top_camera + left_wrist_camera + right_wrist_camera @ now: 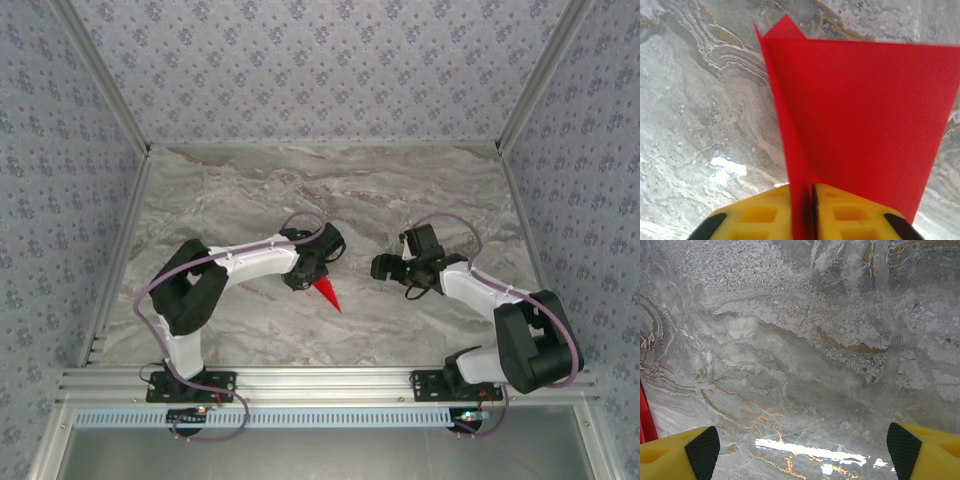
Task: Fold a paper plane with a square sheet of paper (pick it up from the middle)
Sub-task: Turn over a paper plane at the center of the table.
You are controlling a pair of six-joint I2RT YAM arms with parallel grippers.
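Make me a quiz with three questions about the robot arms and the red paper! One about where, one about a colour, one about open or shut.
1. Where is the red paper?
A. pinched in the left gripper
B. lying flat by itself
C. stuck on the wall

2. What colour are the left gripper's fingers?
A. blue
B. yellow
C. green

3. How is the right gripper?
A. shut on the paper
B. shut on nothing
C. open, holding nothing

Answers:
1 A, the paper runs down between the closed fingers.
2 B, the left wrist view shows them yellow.
3 C, its fingers stand far apart over the marble table, with nothing between them.
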